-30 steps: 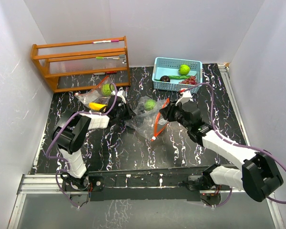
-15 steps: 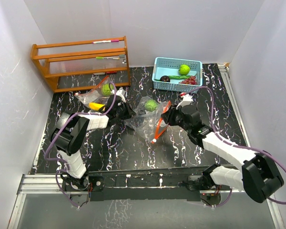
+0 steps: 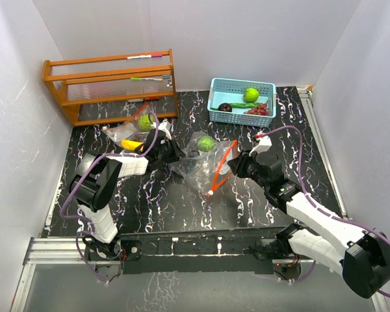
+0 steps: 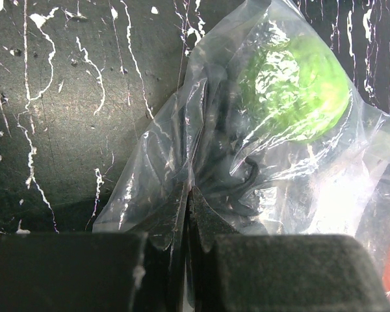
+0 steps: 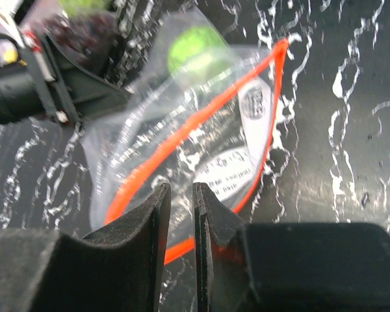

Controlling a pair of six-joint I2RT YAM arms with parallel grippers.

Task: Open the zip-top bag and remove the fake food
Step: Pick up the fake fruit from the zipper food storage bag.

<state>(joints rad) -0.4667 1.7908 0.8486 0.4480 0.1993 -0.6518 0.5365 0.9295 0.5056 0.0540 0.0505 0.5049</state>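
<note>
A clear zip-top bag (image 3: 196,166) with an orange zip rim (image 3: 220,168) lies mid-table, its mouth gaping toward the right. Inside it a bumpy lime-green ball (image 3: 207,143) shows, also seen in the left wrist view as a green ball (image 4: 299,91) beside a dark piece (image 4: 237,188). My left gripper (image 3: 174,153) is shut on the bag's closed end (image 4: 149,195). My right gripper (image 3: 236,162) hovers at the mouth, its jaws a narrow slit apart with nothing between them. The orange rim (image 5: 182,136) runs in front of and under its fingertips (image 5: 161,195).
A second bag holding a green ball (image 3: 145,121) and a yellow banana (image 3: 131,144) lies at the left. A light-blue basket (image 3: 214,84) at the back holds a lime ball, a green vegetable, grapes and a dark round piece. A wooden rack (image 3: 110,84) stands back left.
My right arm has drawn back to the right, away from the bag's mouth, with its jaws narrowing slightly. The left gripper and the bag's closed end stayed put.
</note>
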